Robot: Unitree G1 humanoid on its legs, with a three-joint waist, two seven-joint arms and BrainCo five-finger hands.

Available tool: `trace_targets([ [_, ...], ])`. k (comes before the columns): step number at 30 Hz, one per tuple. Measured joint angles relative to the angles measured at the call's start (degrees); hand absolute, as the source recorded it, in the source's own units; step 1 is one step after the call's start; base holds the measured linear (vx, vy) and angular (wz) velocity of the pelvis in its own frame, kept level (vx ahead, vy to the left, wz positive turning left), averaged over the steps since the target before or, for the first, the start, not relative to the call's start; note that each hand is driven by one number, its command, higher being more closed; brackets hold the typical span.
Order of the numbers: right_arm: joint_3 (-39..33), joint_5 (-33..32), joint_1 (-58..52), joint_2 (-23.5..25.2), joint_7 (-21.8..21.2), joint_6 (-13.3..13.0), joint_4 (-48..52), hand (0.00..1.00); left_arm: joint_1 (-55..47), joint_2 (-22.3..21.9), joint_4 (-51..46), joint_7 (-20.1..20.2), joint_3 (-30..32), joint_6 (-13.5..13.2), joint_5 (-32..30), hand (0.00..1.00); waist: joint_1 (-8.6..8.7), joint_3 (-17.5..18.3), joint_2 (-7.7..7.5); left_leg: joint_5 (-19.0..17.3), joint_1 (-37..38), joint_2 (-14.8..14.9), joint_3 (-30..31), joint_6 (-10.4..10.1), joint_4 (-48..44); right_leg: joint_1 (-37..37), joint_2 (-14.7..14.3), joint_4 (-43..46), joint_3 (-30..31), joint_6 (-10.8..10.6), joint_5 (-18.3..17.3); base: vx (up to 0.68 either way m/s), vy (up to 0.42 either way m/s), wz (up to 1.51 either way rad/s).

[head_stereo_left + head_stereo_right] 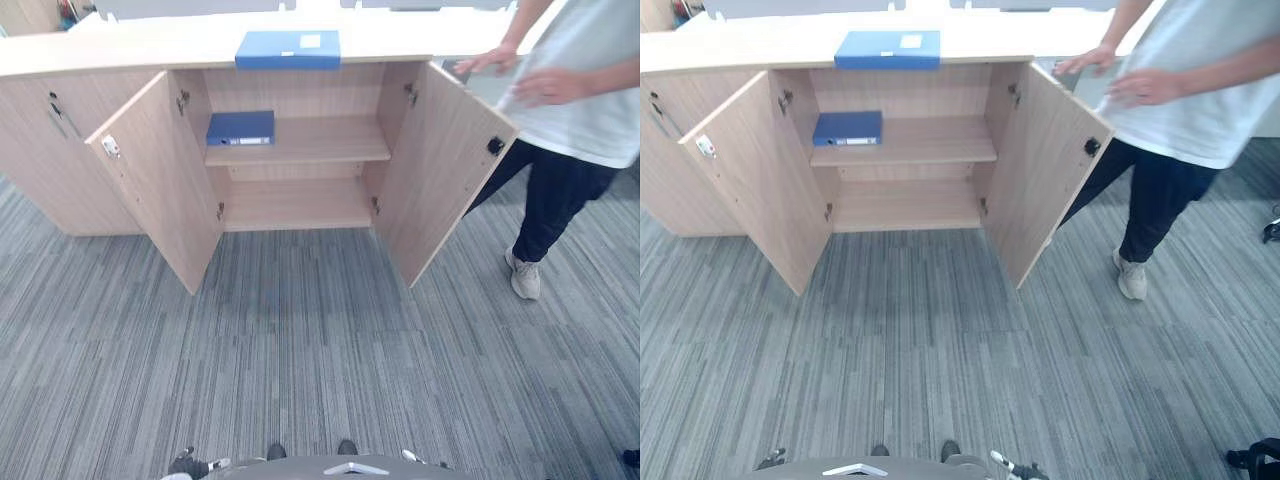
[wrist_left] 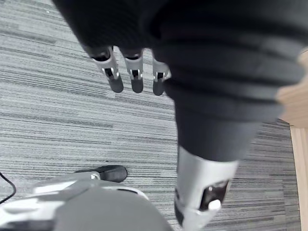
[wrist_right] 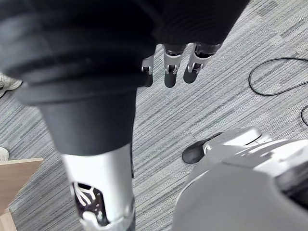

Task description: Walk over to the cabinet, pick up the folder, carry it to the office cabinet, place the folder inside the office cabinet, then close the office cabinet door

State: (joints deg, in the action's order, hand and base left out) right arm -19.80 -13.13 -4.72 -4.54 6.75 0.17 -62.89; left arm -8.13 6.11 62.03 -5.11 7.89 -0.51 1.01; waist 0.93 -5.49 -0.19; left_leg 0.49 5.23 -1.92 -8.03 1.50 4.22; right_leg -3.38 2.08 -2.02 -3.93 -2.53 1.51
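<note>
A low wooden cabinet stands at the far side of the grey striped carpet, with both doors swung open toward the near side: the left door and the right door. A light blue folder lies flat on the cabinet's top, just above the open section, with neither hand touching it. Inside, a dark blue binder lies flat at the left end of the upper shelf. A person in a white shirt and dark trousers stands at the far right, just beside the right door, with one hand resting on the cabinet top. The left hand hangs over the carpet on the near side, well apart from the cabinet, its fingers straight and relaxed, holding nothing. The right hand hangs the same way over the carpet, fingers loose and empty.
</note>
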Motion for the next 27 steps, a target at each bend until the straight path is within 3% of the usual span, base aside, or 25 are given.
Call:
trace_targets([
  [6, -1.0, 0.0, 3.5, 2.2, 0.0, -0.3, -0.8, 0.0, 0.8, 0.0, 0.0, 0.0, 0.0, -0.2, 0.0, 0.0, -0.08, -0.9, -0.38, -0.8, 1.8, 0.0, -0.1, -1.2, 0.1, -2.2, 0.1, -0.8, -0.1, -0.5, -0.2, 0.02, -0.005, -0.01],
  [27, -0.5, 2.3, 4.5, 1.9, 0.0, 0.1, -0.8, 0.0, 1.7, 0.0, 0.5, 0.4, -0.9, -0.6, -0.2, 0.0, -0.55, -1.8, -0.52, -1.1, 0.5, 0.2, -2.0, -0.8, 0.6, -0.7, 0.0, -2.2, 0.4, -0.8, 0.0, -0.04, -0.021, -0.03],
])
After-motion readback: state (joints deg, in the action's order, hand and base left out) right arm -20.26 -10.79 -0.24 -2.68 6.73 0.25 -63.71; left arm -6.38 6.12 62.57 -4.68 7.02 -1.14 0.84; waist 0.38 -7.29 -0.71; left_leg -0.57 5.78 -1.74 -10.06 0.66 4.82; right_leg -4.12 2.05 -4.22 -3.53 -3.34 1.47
